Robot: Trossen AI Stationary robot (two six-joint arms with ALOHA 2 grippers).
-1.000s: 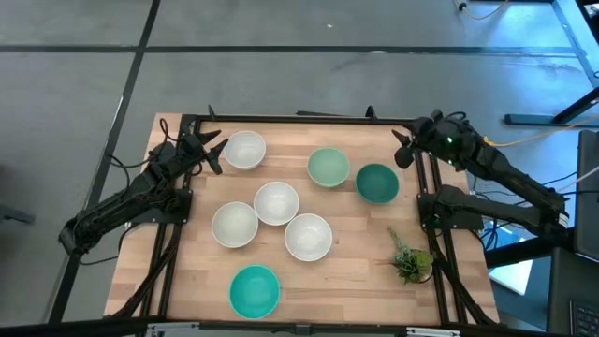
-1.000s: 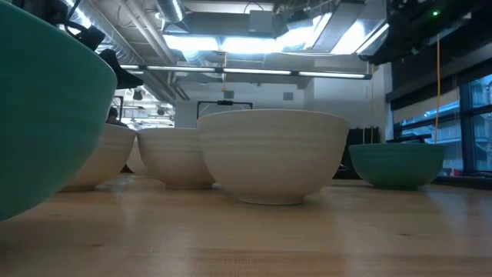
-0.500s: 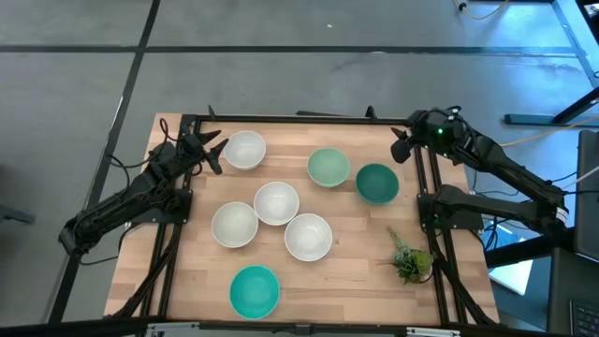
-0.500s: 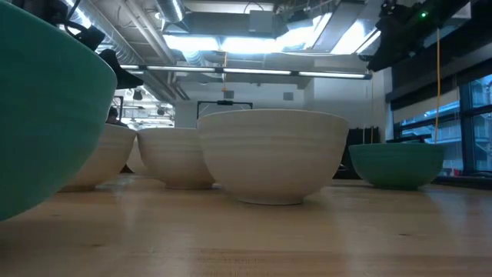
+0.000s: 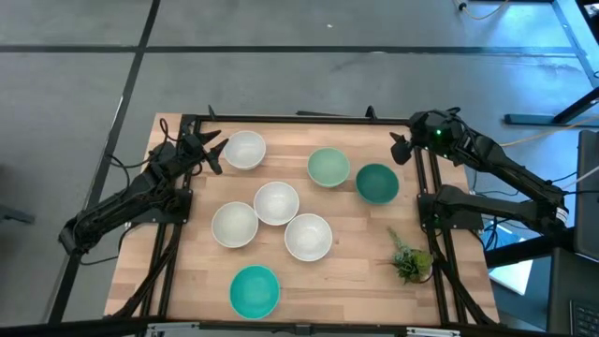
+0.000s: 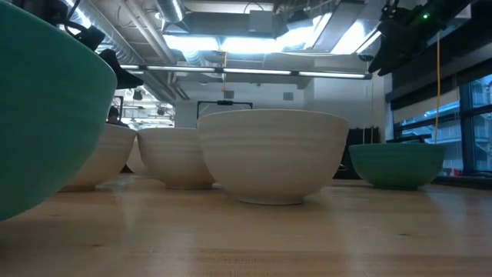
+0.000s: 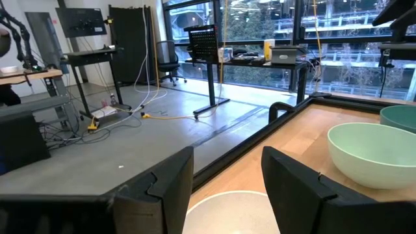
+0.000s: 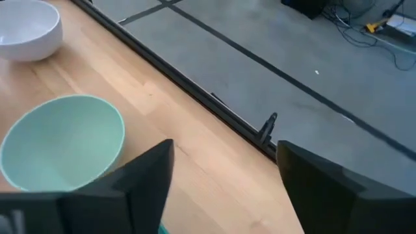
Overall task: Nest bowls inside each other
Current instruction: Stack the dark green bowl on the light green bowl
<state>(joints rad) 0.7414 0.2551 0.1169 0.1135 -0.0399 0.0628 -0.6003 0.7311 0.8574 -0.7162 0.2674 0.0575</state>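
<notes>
Right end effector (image 5: 399,150) hangs above the far right corner of the tabletop (image 5: 346,271), its two fingers spread wide with nothing between them; from its wrist camera the pale mint bowl (image 8: 62,140) sits below and ahead. Left end effector (image 5: 217,152) waits at the far left edge, just beside a white bowl (image 5: 245,149), fingers also parted and empty.

None of the bowls is nested yet. Three more white bowls (image 5: 276,202) cluster in the middle of the tabletop, close together, two of them touching or nearly so. The mint bowl and the dark teal bowl (image 5: 376,183) sit side by side towards the far right, and the bright turquoise bowl (image 5: 254,290) stands alone at the near edge. A small plant sprig (image 5: 409,259) lies by the right edge, out of the way.

These look to me like smooth, rigid, glazed bowls: light enough, but slick and likely to chip if dropped into one another. I would pinch one by its rim, one finger inside and one outside, because the rounded wall offers no other purchase. The mint or teal one is nearest the right arm. Lowering it gently and level into its neighbour should keep it from clinking or jamming askew.
</notes>
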